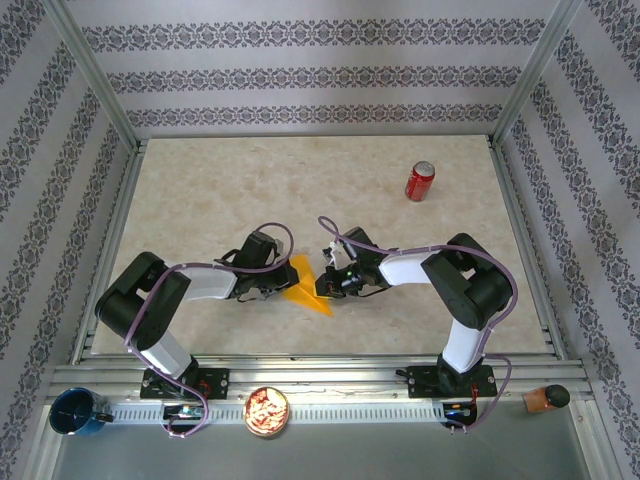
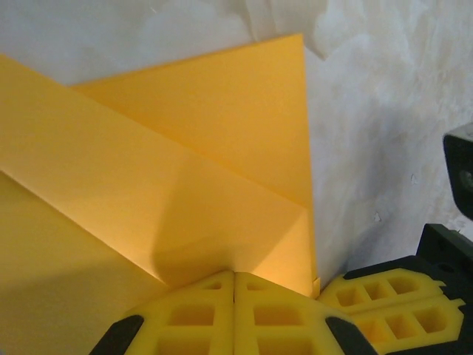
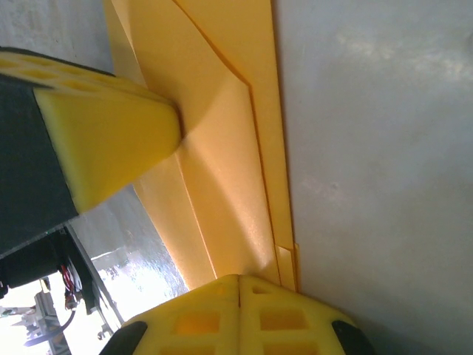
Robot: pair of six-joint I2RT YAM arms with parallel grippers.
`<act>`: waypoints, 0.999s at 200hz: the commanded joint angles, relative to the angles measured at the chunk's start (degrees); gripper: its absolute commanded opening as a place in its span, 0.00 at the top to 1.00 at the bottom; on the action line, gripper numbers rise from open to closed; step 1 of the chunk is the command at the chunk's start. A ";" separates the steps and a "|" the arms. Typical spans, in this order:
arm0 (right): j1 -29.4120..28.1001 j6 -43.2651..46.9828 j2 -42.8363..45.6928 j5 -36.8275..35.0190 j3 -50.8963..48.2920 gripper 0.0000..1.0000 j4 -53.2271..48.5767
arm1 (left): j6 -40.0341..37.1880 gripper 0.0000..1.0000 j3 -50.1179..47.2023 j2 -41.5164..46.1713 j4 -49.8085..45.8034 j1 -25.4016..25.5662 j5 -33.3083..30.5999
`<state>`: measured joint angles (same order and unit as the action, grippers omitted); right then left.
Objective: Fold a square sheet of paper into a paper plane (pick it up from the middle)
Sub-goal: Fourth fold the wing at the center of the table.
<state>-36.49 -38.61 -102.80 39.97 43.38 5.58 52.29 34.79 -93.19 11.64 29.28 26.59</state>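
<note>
The sheet of paper [image 1: 306, 291], orange-yellow and already folded into a creased, pointed shape, lies flat on the pale marbled worktop [image 1: 200, 200]. It sits somewhat toward the near side, roughly midway between the left and right edges, with its sharp point aimed toward the near right corner.

The left tool [image 1: 281, 290] reaches the paper from the left side. In its wrist view the two yellow pads are pressed together with no gap, and their joined tips rest on the paper beside a diagonal crease. Whether any layer is nipped between them cannot be told.

The right tool [image 1: 326, 284] meets the paper from the right side. Its pads are likewise fully closed, tips touching the long folded edge where the stacked layers show. The two tools face each other across the paper, just beside one another.

A red soda can [image 1: 419, 181] stands upright well apart, toward the far right corner of the worktop.
</note>
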 commanded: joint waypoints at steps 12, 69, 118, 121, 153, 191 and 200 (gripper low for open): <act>-0.05 0.73 -1.54 -3.84 -2.68 1.00 -7.39 | -2.81 0.93 -0.58 0.17 -3.10 -4.22 -3.86; -0.26 0.82 -1.87 -3.75 -2.86 1.00 -7.25 | -6.34 0.93 1.36 -1.21 -5.05 -10.99 -1.36; -0.40 0.66 -1.54 -3.67 -2.95 1.00 -7.17 | -7.92 0.93 4.30 3.61 -10.67 -14.36 -0.88; -0.42 0.65 -1.48 -3.67 -2.95 1.00 -7.09 | -7.76 0.93 4.42 4.17 -10.88 -14.34 -0.58; -0.46 0.31 -1.27 -3.75 -2.77 1.00 -7.12 | -5.96 0.93 4.85 8.86 -10.88 -12.21 2.09; -0.46 0.12 -0.99 -3.93 -2.77 1.00 -7.08 | -2.60 0.93 4.91 6.21 -6.08 -4.76 3.80; -0.46 0.11 -0.93 -3.91 -2.77 1.00 -7.08 | -2.23 0.93 5.11 4.79 -5.29 -3.41 3.67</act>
<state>-36.53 -38.72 -102.78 39.97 43.33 5.61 47.88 38.96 -85.34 3.88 22.17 28.62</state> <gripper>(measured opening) 0.064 0.076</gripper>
